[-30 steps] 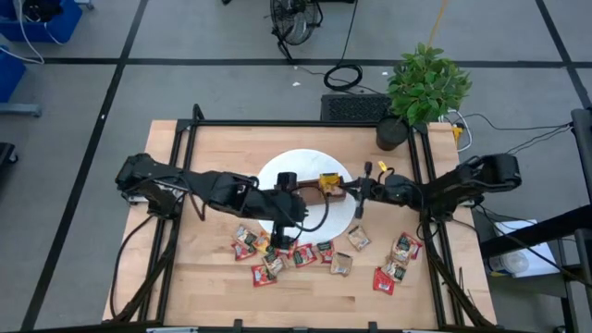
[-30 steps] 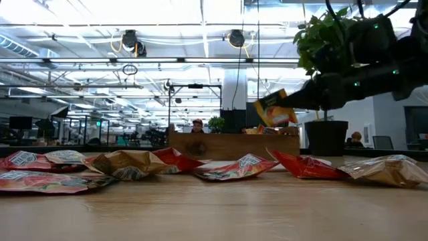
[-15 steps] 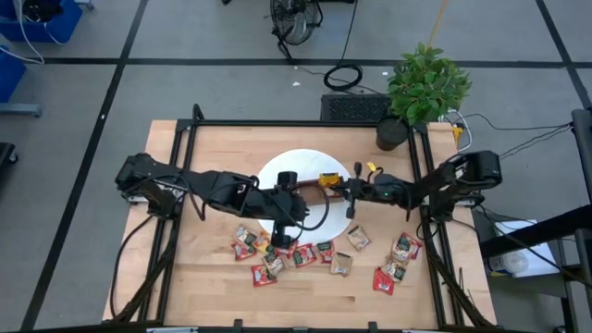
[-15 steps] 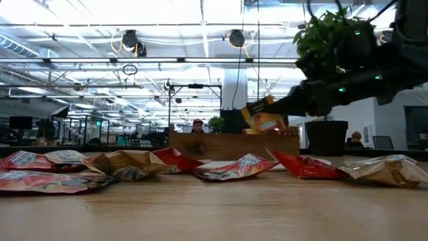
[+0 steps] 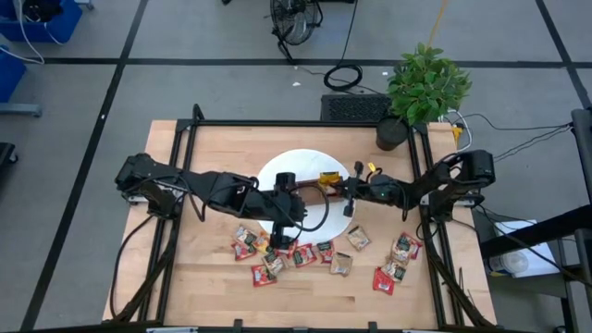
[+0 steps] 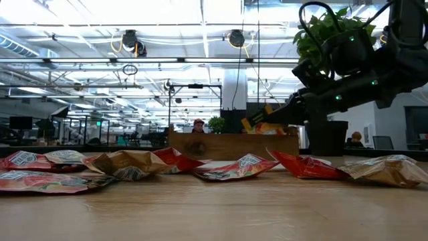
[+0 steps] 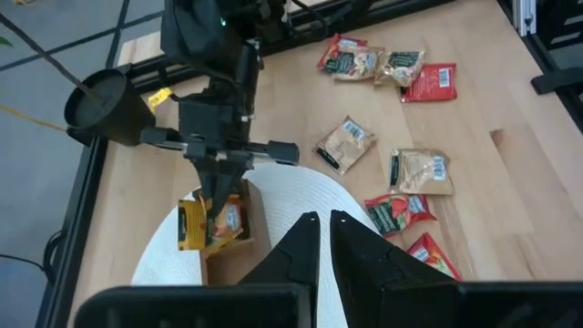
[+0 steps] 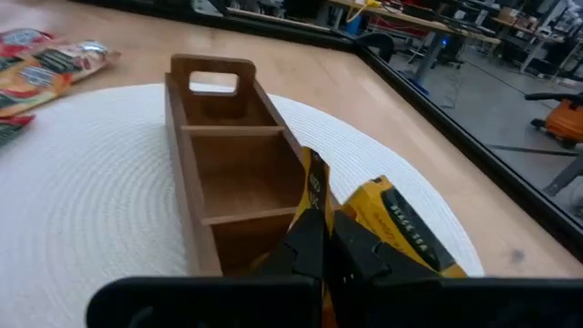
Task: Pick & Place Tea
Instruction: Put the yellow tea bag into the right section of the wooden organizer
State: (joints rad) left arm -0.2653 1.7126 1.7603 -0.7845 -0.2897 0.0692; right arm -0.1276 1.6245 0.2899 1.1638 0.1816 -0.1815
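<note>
Lower and farther in toward the worktop's middle than a second ago, the right end effector now holds its yellow sachet just over the near end of the wooden tray, where earlier the packet hung higher and closer to the right edge. The fingers are clenched on the sachet, pinching it from the side so that it hangs on edge, its flat faces roughly upright and its long axis running along the tray's length; in the right wrist view the packet splays to either side of the fingertips, touching or almost touching the tray's end compartment. The tray lies on the round white mat at the centre of the worktop, its handle end pointing away from the right arm. The left end effector has not shifted: it hangs over the mat's front rim with its fingers close together, almost touching, nothing visible between them. Along the front of the worktop lie the loose red and tan sachets, one group near the middle, another cluster toward the front right corner. A potted plant stands at the back right corner.
</note>
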